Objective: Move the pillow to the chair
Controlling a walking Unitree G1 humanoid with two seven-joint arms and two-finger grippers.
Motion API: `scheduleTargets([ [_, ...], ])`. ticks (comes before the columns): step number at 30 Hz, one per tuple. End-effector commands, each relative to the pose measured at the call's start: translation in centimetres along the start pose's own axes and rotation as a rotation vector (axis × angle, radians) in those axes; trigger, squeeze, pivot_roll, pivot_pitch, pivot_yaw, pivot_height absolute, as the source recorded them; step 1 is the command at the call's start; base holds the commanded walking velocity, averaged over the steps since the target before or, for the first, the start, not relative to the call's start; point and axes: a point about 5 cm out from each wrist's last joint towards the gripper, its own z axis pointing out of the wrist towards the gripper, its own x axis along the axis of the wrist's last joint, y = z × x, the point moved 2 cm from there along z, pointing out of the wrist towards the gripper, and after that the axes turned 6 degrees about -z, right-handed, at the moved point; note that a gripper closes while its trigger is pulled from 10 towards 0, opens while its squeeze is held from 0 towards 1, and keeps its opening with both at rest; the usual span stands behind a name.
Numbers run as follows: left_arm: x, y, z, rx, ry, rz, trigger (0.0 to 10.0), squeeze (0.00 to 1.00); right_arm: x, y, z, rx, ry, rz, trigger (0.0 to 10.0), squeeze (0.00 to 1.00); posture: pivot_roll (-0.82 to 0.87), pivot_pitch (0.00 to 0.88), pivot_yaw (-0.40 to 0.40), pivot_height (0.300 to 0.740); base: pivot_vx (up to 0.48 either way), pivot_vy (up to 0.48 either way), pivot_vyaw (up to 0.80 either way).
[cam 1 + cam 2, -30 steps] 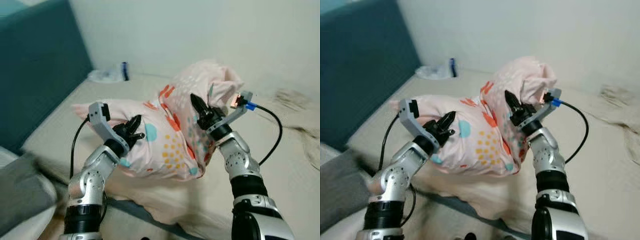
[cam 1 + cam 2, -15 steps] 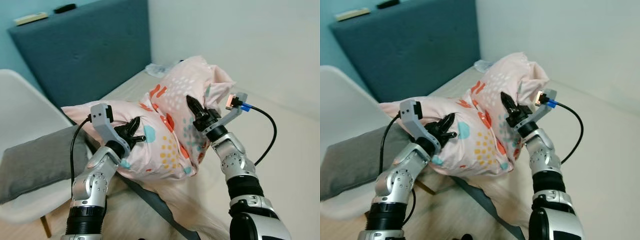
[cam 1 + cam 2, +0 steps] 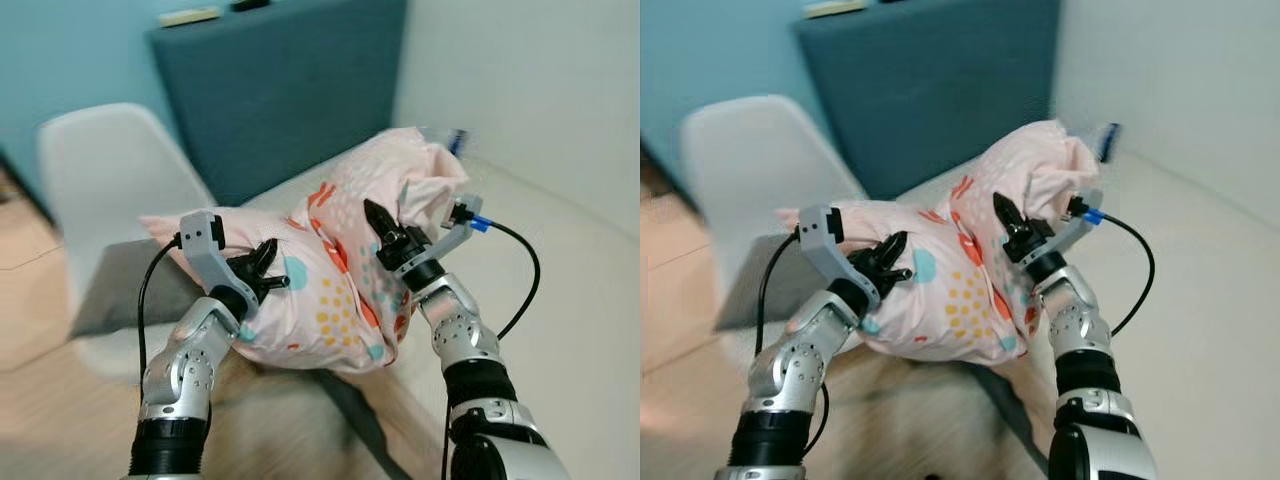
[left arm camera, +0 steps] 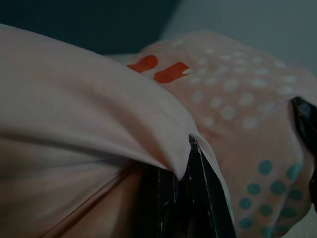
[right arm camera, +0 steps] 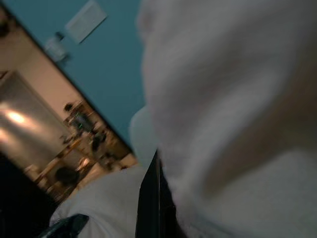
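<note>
Since 1 s ago the view has turned from the bed toward the chair [image 3: 110,170]; pillow [image 3: 340,260] is still held up between both jaws. Left gripper [image 3: 268,272] and right gripper [image 3: 385,232] each pinch its fabric. Chair w/ grey cushion [image 3: 130,285] lies beyond left jaws. Keep both grips level, lower over seat. No readable writing.

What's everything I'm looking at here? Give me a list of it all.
pillow: one, pale pink with coloured spots, held up between the two grippers.
chair: one, white, left of the pillow.
cushion: one, grey, on the chair seat.
headboard: one, dark blue, behind the pillow.
bed: one, beige, on the right.
left gripper: one, black fingers pinching the pillow's left side.
right gripper: one, black fingers clamped on the pillow's right side.
</note>
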Motion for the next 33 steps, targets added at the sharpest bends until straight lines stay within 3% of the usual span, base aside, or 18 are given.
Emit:
scheduleTargets([
  [1, 0.6, 1.4, 0.3, -0.063, 0.035, 0.003, 10.0, 0.00, 0.1, -1.6, 1.1, 0.075, 0.006, -0.001, 10.0, 0.00, 0.02, 0.098, 0.000, 0.740, 0.000, 0.000, 0.80],
  [17, 0.3, 1.5, 0.4, -0.058, 0.039, 0.008, 10.0, 0.00, 0.0, -1.7, 1.3, 0.095, -0.009, 0.003, 10.0, 0.00, 0.03, 0.088, -0.013, 0.740, 0.000, 0.000, 0.80],
  [33, -0.4, 0.1, 0.0, -0.023, 0.008, 0.040, 10.0, 0.00, -1.7, -1.7, 0.8, 0.078, -0.048, 0.030, 10.0, 0.00, 0.02, 0.077, -0.009, 0.740, 0.000, 0.000, 0.80],
])
